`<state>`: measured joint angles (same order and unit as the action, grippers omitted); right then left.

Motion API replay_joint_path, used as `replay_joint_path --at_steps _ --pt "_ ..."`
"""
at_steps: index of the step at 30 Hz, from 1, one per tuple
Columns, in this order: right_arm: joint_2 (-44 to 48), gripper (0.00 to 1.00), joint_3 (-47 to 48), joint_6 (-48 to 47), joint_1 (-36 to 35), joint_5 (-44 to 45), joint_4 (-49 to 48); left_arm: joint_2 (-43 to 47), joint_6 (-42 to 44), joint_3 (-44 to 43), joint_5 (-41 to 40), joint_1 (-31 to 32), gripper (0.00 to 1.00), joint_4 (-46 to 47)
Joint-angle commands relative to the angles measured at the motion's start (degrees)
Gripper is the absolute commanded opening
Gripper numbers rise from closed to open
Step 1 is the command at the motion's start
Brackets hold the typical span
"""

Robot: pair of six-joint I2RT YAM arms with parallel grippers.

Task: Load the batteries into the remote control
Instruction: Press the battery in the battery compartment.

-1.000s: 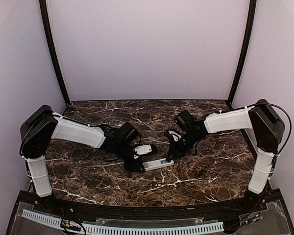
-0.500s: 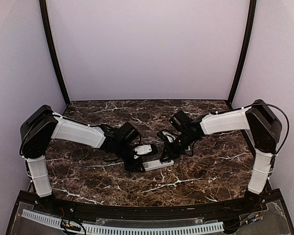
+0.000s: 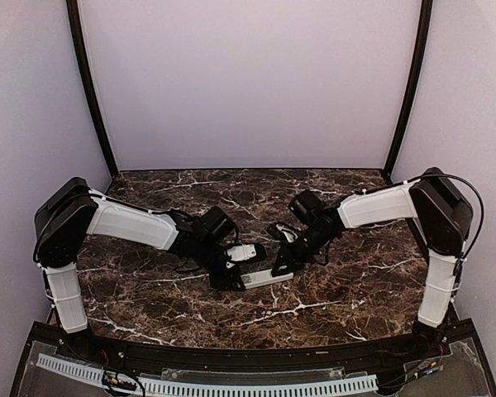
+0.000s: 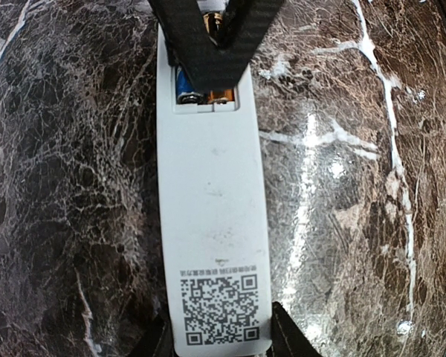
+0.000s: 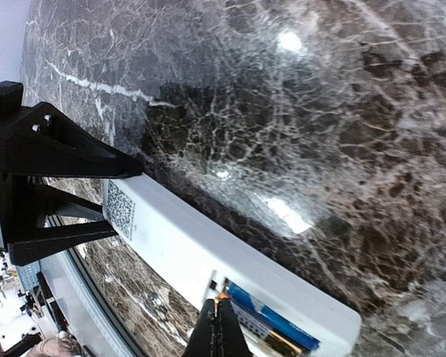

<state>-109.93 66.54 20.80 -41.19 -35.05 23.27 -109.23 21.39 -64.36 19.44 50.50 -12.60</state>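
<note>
The left gripper point(image 4: 221, 336) is clamped on the slim white rectangular remote control point(image 4: 214, 223). One black finger point(image 4: 157, 342) presses each long edge at the end that carries a printed square code point(image 4: 217, 309). The remote control lies flat on the dark brown marble-patterned table point(image 4: 357, 223), plain back up. It runs straight out from this gripper toward the other one. At the end farthest from the left gripper the battery recess point(image 4: 208, 97) lies uncovered. In it sits a blue cylindrical battery point(image 4: 184, 84) with a pale metal end, and beside that is a copper-orange glint I cannot identify.

The right gripper point(image 5: 221, 316) has its fingers pressed together to a point, with nothing visible between them. Its tip is directly over the battery recess, and I cannot tell whether it touches the battery.

In the left wrist view, the right gripper's fingers cross the battery recess as a black V and hide the part beyond them. The right wrist view shows the battery's blue length instead, with the left gripper's black frame bracketing the code end ahead. The top view alone shows both arms reaching inward between pale lilac walls point(image 3: 248, 83), their grippers meeting at the remote control. There the battery is too small to make out.
</note>
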Motion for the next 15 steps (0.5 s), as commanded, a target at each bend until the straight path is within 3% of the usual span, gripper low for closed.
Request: replay_joint_path --at_steps 1,5,15 --pt "4.3 0.00 3.2 -1.5 1.7 2.3 5.9 -2.7 -0.1 0.6 -0.7 0.6 0.30 -3.9" --pt "6.6 0.00 4.6 -0.8 1.7 4.9 7.1 -2.8 -0.1 0.6 -0.7 0.6 0.30 -3.9" --pt "0.8 0.00 -1.9 0.2 1.8 7.2 4.7 -2.8 -0.1 0.5 -0.7 0.6 0.30 -3.9"
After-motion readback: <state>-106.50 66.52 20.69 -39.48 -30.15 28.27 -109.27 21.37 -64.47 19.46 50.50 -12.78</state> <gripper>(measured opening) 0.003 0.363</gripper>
